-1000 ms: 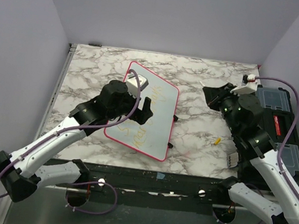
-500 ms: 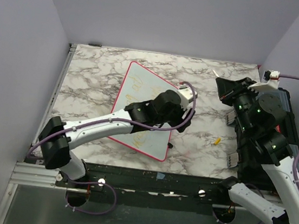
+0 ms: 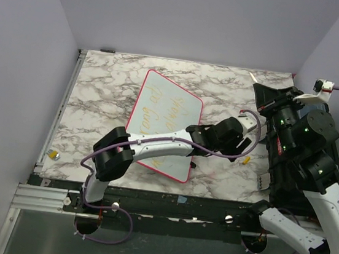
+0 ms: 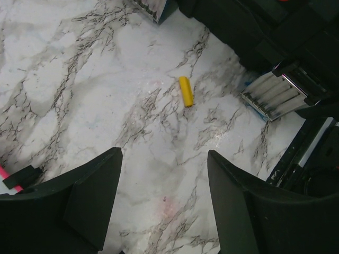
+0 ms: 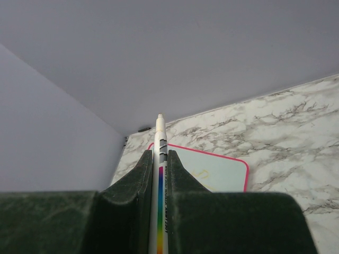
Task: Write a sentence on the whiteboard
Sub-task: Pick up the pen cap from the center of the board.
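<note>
The left gripper hangs over the marble table with its two black fingers spread well apart and nothing between them. Ahead of it on the marble lies a small yellow cap, apart from both fingers. Beyond the cap, to the right, a ribbed grey block sits against a black case. At the left edge of the left wrist view a bit of pink rim and a black foot of the whiteboard show. The left arm reaches from its base across the near part of the whiteboard to the right half of the table.

The right gripper is clamped narrowly on a white marker with a rainbow stripe down its barrel. The marker's pale tip sticks out past the fingertips. That gripper is raised over the table's right edge, above the black case, well away from the board.

The whiteboard lies flat near the middle of the table, turned at an angle. The sentence runs in two lines of thin yellow script along it; the words are too faint to read.
</note>
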`<state>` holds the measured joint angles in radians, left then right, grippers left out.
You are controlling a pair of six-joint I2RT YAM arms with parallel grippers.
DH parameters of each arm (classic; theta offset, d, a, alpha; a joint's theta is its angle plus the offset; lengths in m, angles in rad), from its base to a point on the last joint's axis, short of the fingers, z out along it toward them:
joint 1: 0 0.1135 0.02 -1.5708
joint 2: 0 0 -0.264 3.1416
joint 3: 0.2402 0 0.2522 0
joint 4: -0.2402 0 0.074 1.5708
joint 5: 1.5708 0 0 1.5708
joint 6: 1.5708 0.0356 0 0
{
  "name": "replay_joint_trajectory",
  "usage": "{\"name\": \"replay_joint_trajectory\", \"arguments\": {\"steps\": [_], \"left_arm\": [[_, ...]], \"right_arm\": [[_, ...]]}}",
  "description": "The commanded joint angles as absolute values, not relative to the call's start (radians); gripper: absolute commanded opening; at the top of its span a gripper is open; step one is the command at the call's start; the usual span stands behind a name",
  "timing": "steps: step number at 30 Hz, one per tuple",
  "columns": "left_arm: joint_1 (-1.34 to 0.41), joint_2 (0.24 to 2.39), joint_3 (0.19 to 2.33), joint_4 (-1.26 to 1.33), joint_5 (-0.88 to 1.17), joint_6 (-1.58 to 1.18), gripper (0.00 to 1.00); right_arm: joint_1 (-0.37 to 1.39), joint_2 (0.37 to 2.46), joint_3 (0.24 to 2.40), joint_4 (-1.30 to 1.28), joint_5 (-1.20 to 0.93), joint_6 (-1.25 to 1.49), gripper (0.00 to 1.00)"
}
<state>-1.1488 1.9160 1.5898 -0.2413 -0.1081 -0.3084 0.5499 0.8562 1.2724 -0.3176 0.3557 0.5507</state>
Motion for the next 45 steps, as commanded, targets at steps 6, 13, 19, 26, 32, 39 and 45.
{"name": "replay_joint_trajectory", "arguments": {"steps": [6,13,19,26,32,39,45], "left_arm": [[-1.174,2.102,1.77,-0.245,-0.07,-0.34,0.62],[-1.174,2.229,1.911,-0.306,-0.048,-0.336,0.57],[-1.174,2.334,2.022,-0.35,-0.02,-0.328,0.55],[-1.174,2.439,2.153,-0.386,-0.002,-0.325,0.52],[-1.172,2.514,2.231,-0.409,-0.001,-0.324,0.52],[-1.17,2.566,2.274,-0.417,-0.001,-0.322,0.52],[-1.166,2.623,2.333,-0.434,0.028,-0.317,0.47]], "right_arm": [[0.554,0.823,1.262,-0.336,0.349,0.579,0.01],[0.554,0.807,1.237,-0.341,0.333,0.589,0.01],[0.554,0.79,1.217,-0.339,0.333,0.592,0.01],[0.554,0.776,1.203,-0.339,0.335,0.594,0.01],[0.554,0.761,1.189,-0.339,0.327,0.605,0.01],[0.554,0.749,1.168,-0.338,0.309,0.621,0.01],[0.554,0.746,1.157,-0.333,0.308,0.622,0.01]]}}
